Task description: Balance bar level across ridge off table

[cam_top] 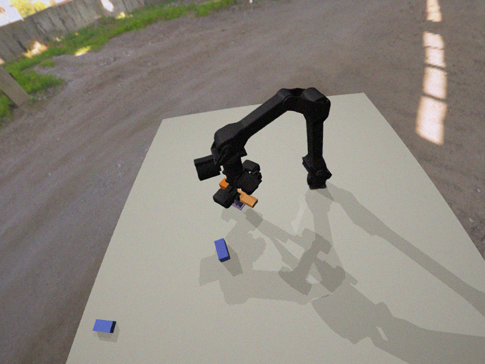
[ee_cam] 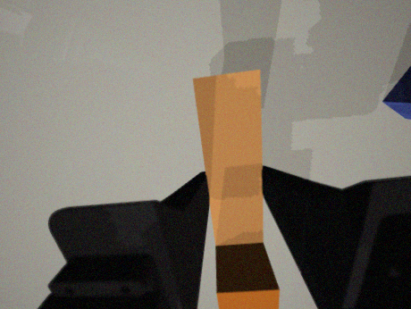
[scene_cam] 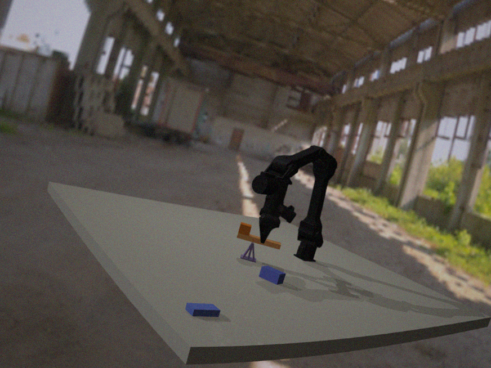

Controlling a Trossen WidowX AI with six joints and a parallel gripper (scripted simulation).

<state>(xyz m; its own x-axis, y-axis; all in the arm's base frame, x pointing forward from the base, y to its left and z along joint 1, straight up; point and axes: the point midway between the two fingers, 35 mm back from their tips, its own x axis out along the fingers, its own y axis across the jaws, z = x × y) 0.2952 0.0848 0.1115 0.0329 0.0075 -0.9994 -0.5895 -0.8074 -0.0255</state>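
The orange bar [cam_top: 248,199] [scene_cam: 273,244] [ee_cam: 237,134] has a raised block at one end. My gripper [cam_top: 237,191] [scene_cam: 263,240] [ee_cam: 232,175] is shut on the bar between the block and the plain end. The purple ridge [cam_top: 238,205] [scene_cam: 248,259] stands on the table [cam_top: 155,289] [scene_cam: 130,236] under the bar, with its top at or just below the bar's underside, between the block and my fingers in the exterior view. Whether they touch is unclear. Both bar ends are clear of the table. The wrist view does not show the ridge.
A blue block [cam_top: 222,250] [scene_cam: 271,274] lies near the ridge, and its corner shows at the right of the wrist view [ee_cam: 402,96]. Another blue block [cam_top: 103,326] [scene_cam: 202,309] lies farther off, near a table edge. The arm's base [cam_top: 317,179] [scene_cam: 306,251] stands beyond the bar's plain end.
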